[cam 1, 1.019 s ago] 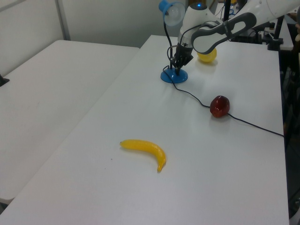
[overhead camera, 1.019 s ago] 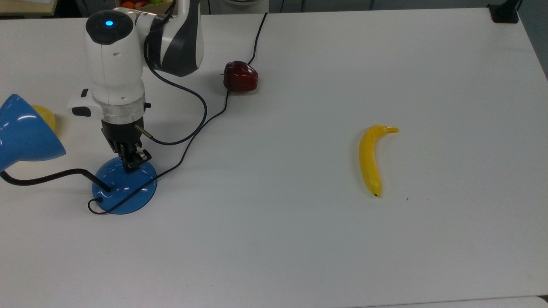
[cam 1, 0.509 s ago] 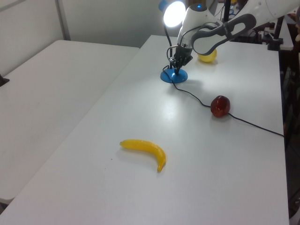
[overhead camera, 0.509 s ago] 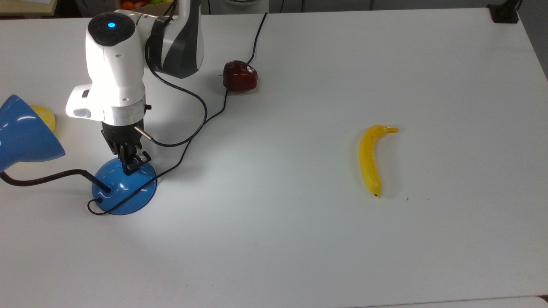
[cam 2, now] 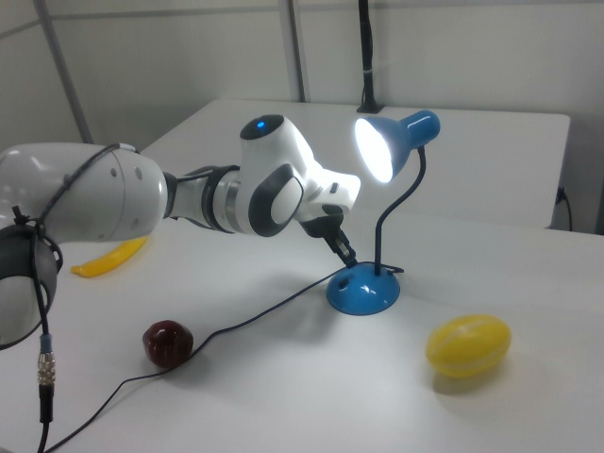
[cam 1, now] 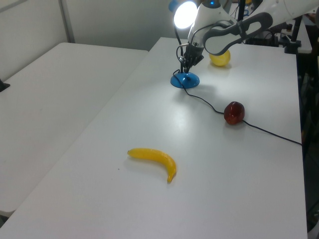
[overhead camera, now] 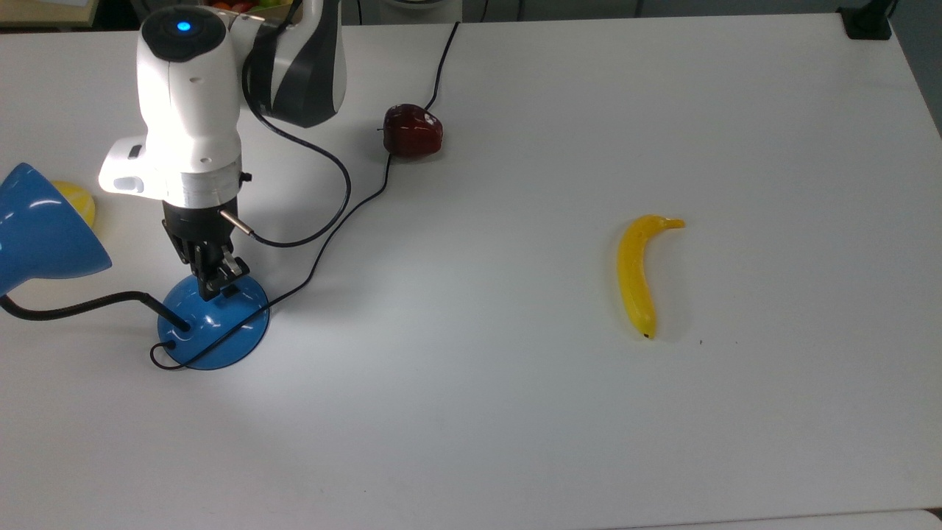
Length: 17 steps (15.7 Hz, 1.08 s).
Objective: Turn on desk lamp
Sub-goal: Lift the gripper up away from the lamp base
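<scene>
The desk lamp, centre-right of the right view, is glowing, so the job looks done. The gripper hangs just above its blue base; fingers look narrow and empty, though that's hard to confirm.

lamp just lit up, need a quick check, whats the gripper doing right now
Gripper: fingers shut together, holding nothing, tip just above the desk lamp's blue base, which is lit.

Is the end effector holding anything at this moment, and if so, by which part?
Nothing is held. The end effector sits just above the desk lamp base with nothing between its fingers, and the lamp shade is glowing.
</scene>
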Motion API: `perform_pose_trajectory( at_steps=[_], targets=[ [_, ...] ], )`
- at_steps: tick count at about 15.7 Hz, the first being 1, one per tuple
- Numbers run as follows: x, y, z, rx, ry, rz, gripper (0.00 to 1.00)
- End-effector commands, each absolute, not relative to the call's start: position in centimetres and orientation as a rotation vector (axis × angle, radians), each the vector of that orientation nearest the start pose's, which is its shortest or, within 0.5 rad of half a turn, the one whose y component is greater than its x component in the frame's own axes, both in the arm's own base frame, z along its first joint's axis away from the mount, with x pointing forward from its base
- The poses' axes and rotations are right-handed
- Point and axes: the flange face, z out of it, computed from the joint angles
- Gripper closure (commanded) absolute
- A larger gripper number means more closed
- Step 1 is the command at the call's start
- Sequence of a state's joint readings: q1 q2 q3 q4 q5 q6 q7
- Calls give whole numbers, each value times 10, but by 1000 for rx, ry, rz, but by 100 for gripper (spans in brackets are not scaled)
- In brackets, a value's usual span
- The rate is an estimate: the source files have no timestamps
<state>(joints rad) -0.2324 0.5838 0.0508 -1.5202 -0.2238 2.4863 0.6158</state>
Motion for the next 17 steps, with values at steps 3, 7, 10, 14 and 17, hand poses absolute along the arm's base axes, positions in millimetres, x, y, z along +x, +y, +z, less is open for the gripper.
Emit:
perform_pose_trajectory(
  at_steps=[3,7,10,14,17],
  targets=[
    [703,-95,403,-3075,954,-426,100],
    [678,-56,433,-3121,778,-163,100],
    [647,-32,472,-3107,581,12,100],
    [608,-15,517,-3087,377,173,100],
    [580,7,536,-3100,216,220,93]
  ],
)
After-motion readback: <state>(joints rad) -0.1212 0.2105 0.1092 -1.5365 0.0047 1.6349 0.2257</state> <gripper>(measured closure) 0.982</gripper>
